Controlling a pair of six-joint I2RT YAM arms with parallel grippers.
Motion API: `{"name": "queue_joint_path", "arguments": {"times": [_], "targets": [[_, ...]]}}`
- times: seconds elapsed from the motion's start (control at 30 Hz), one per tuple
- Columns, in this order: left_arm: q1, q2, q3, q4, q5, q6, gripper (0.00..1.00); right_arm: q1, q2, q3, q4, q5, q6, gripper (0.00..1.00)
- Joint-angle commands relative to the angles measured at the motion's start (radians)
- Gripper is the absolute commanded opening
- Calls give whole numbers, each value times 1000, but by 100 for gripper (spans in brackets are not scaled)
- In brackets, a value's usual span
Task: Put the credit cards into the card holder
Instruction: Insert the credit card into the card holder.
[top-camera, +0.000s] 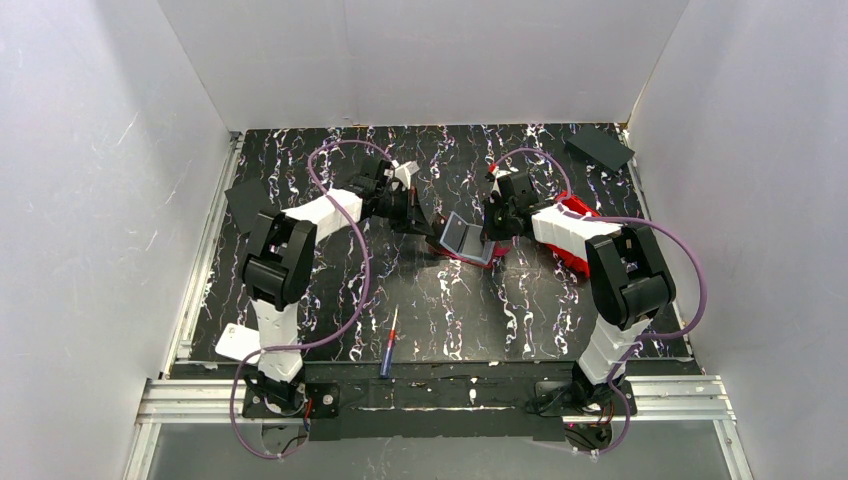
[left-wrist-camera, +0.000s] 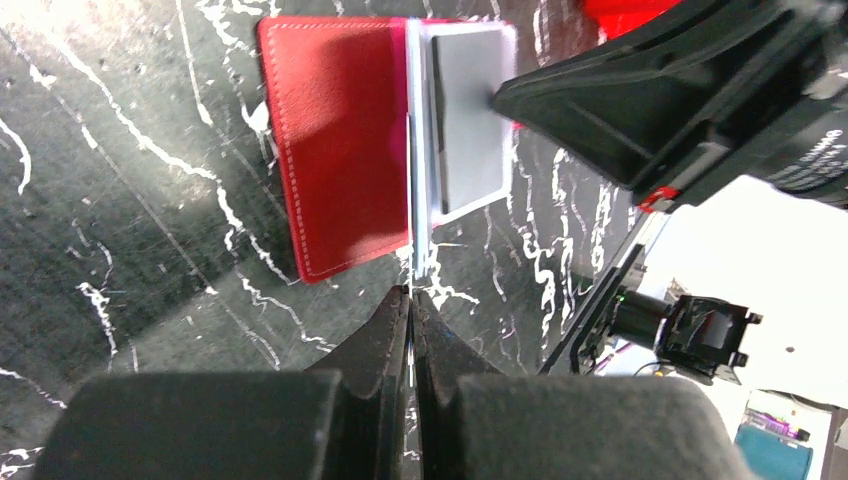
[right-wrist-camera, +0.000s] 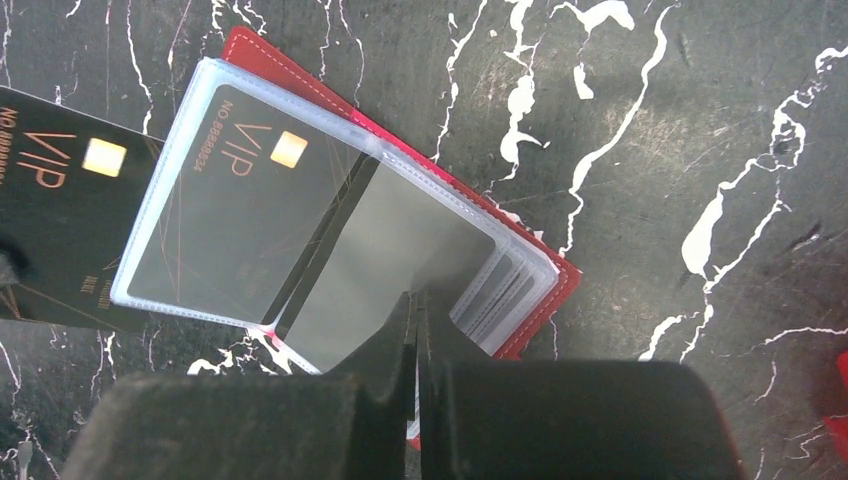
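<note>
Both pincers are shut: the right pincer (right-wrist-camera: 416, 300) pinches a clear sleeve (right-wrist-camera: 400, 240) of the card holder (left-wrist-camera: 340, 140), open on the surface (top-camera: 440, 310); the left pincer (left-wrist-camera: 411, 295) grips a VIP credit card (right-wrist-camera: 60, 230); feed it flat, square to the sleeve mouth

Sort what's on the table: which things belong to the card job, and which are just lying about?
Job: card holder; VIP card in its sleeve; second VIP card at its edge; maybe the white card by the left base.
Lying about: blue pen; black square; second black square; red bin.
</note>
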Motion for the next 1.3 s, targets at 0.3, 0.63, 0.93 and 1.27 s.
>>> {"name": "queue_joint_path", "arguments": {"times": [0.3, 0.63, 0.93, 1.27], "targets": [[-27, -80, -21, 92, 82, -82, 0, 0, -13, 8, 1, -141, 309, 49], [-32, -70, -24, 78, 72, -73, 0, 0, -81, -92, 179, -160, 453, 65], [-33, -62, -22, 72, 78, -70, 0, 0, -116, -84, 174, -128, 450, 69], [-34, -57, -24, 68, 80, -72, 0, 1, -92, -79, 178, -136, 437, 61]]}}
